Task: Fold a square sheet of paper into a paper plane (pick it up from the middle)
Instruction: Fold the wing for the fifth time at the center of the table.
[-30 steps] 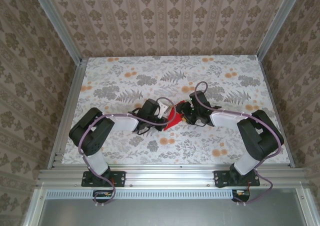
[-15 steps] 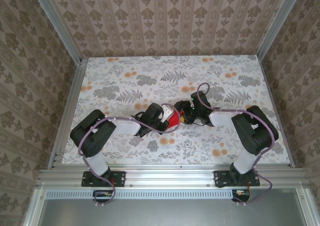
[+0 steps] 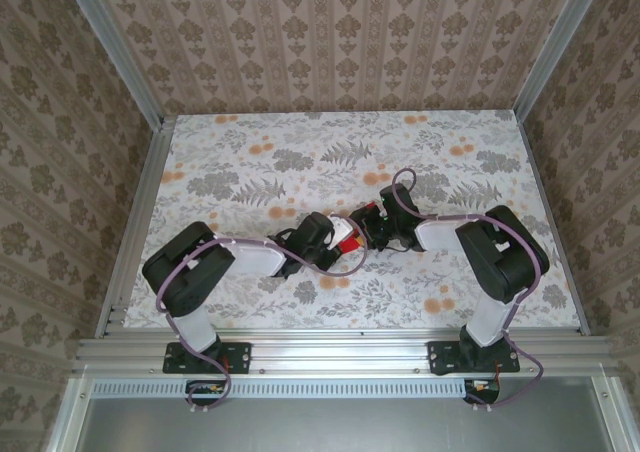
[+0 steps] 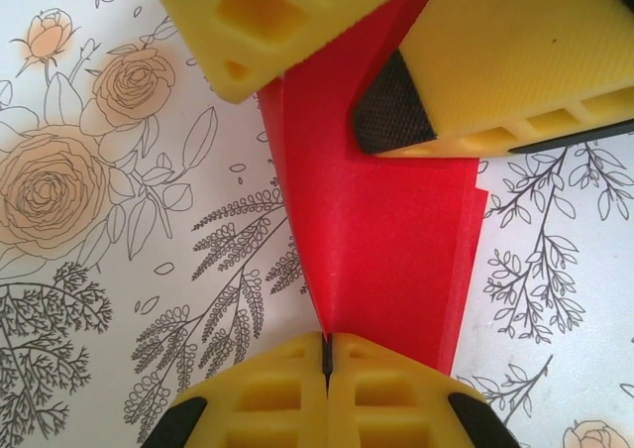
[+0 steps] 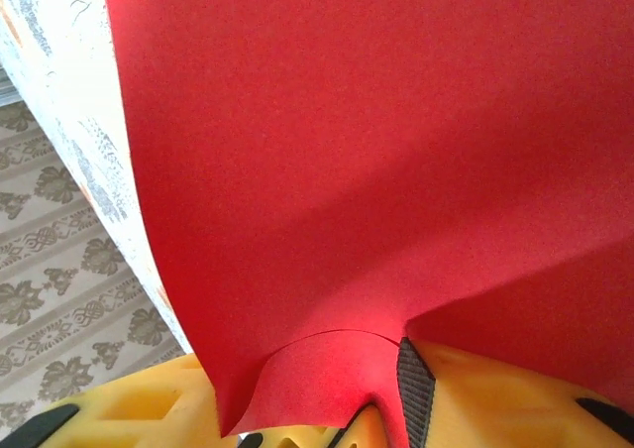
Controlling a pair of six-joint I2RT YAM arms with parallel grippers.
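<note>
The square sheet of paper (image 4: pixel 386 240) is bright red and folded into a narrow layered wedge with a sharp crease on its left side. It lies low over the floral table (image 3: pixel 450 162) between the two grippers (image 3: pixel 347 242). My left gripper (image 4: pixel 326 349) is shut on the near end of that crease. My right gripper (image 4: pixel 312 96) stands opposite, its yellow fingers (image 4: pixel 515 61) apart with the paper's far end running between them. In the right wrist view the red paper (image 5: pixel 347 170) curls down between the right gripper's (image 5: pixel 327 408) fingers beside one black pad.
Both arms reach inward and meet near the table's middle (image 3: pixel 345 234). Patterned walls and aluminium rails (image 3: pixel 150 202) enclose the table on three sides. Bare floral tabletop lies to the far side and to the left and right.
The left gripper has turned almost on the spot. Less red shows from above. The right arm's elbow has swung a little left.
</note>
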